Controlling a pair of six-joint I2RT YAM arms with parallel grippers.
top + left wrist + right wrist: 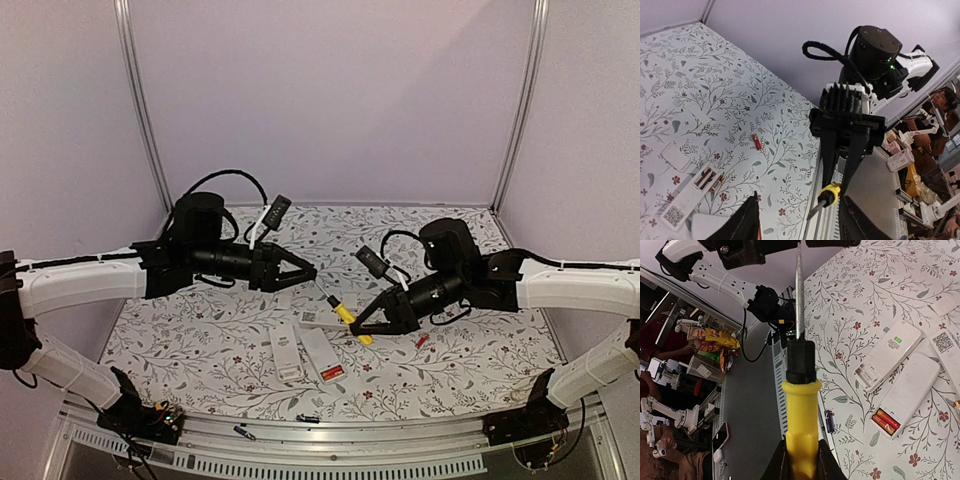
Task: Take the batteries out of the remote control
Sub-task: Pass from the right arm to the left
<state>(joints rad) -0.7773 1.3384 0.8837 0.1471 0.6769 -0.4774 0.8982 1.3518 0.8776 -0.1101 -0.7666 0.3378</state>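
Observation:
Two red-orange batteries (885, 421) sit in the open bay of a white remote control (912, 390), also seen from above as the remote control (322, 355). One loose red battery (422, 341) lies on the cloth to the right, and a dark battery (829, 421) rests at the table's front edge. My right gripper (801, 467) is shut on the yellow handle of a screwdriver (801, 415) and holds it above the table. My left gripper (800, 222) is open, its fingers either side of the screwdriver's metal shaft (815, 210) without touching it.
A second white remote (887, 354) lies face down beside the open one. A third with a QR label (945, 345) lies further back, and a loose white battery cover (675, 155) lies near it. The metal front rail (330, 430) borders the floral cloth.

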